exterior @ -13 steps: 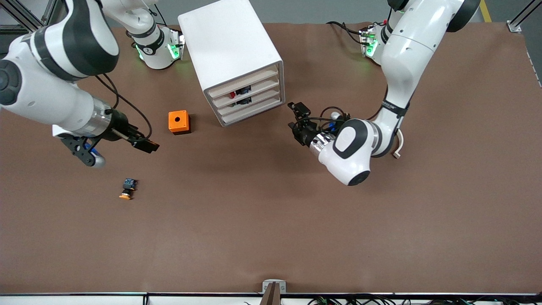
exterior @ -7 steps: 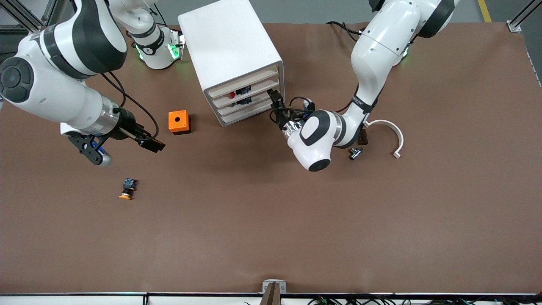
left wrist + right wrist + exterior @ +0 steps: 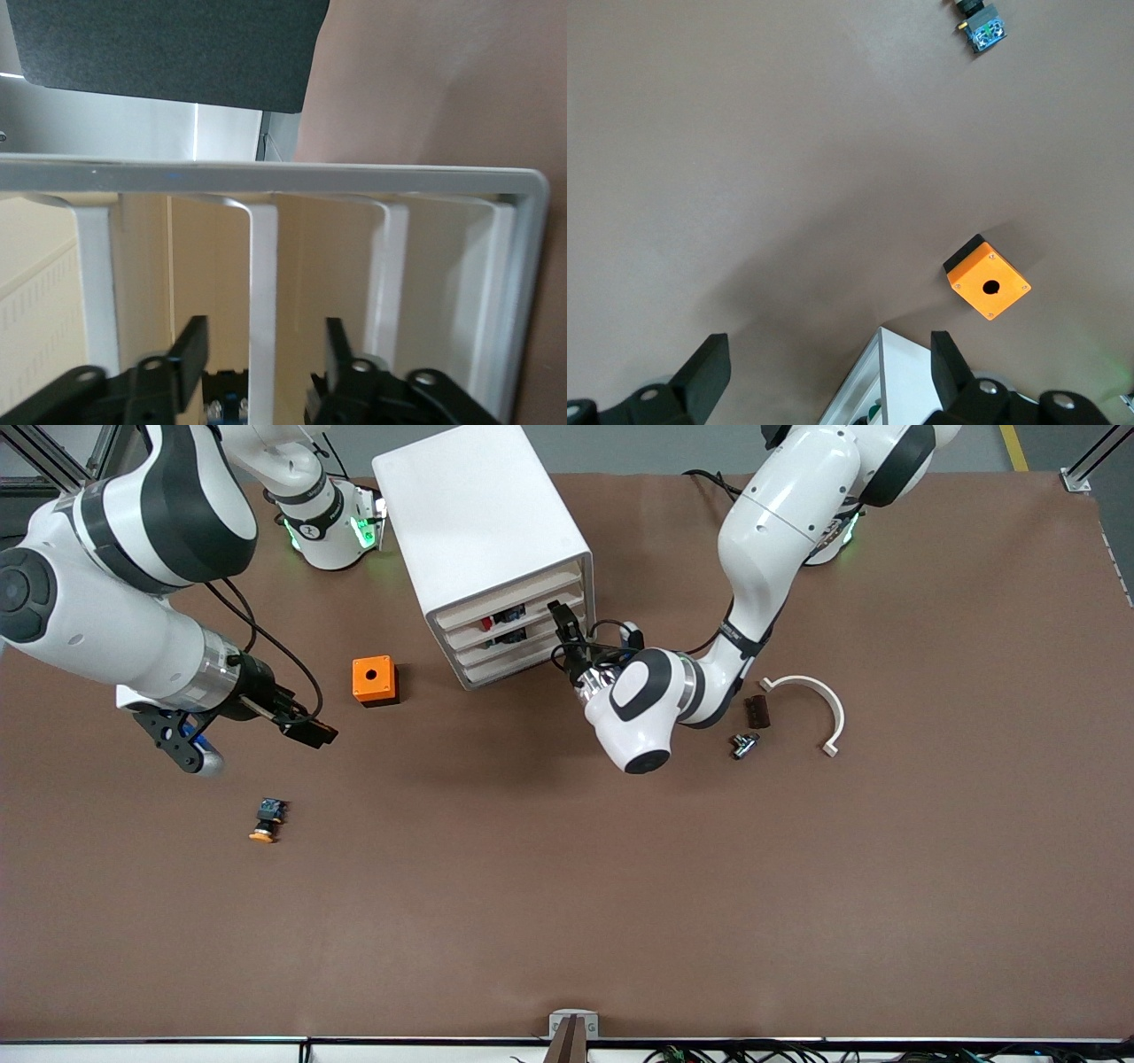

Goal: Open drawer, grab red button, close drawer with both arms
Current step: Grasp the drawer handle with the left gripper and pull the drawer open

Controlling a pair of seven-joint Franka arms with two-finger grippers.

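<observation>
The white cabinet point(image 3: 478, 514) stands toward the robots' bases, its four drawers point(image 3: 532, 640) all pushed in. The red-capped button point(image 3: 486, 624) shows through a gap between the upper drawers. My left gripper point(image 3: 564, 631) is at the cabinet's front, at the end toward the left arm. In the left wrist view the left gripper point(image 3: 263, 343) is open, its fingers point(image 3: 190, 352) on either side of one drawer front point(image 3: 263, 283), not touching it. A blue button block point(image 3: 221, 405) shows between them. My right gripper point(image 3: 306, 731) is open and empty over bare table near the orange cube; in its own view point(image 3: 828, 350) the fingers stand wide apart.
The orange cube with a round hole point(image 3: 374, 680) sits beside the cabinet toward the right arm's end and shows in the right wrist view point(image 3: 989, 287). An orange-yellow-capped button point(image 3: 266, 821) lies nearer the camera. A white curved piece point(image 3: 811, 691), a dark block point(image 3: 756, 710) and a small metal part point(image 3: 742, 744) lie toward the left arm's end.
My left arm has swung from the open table to the cabinet's front, and its gripper now straddles a drawer front. My right arm has shifted only slightly.
</observation>
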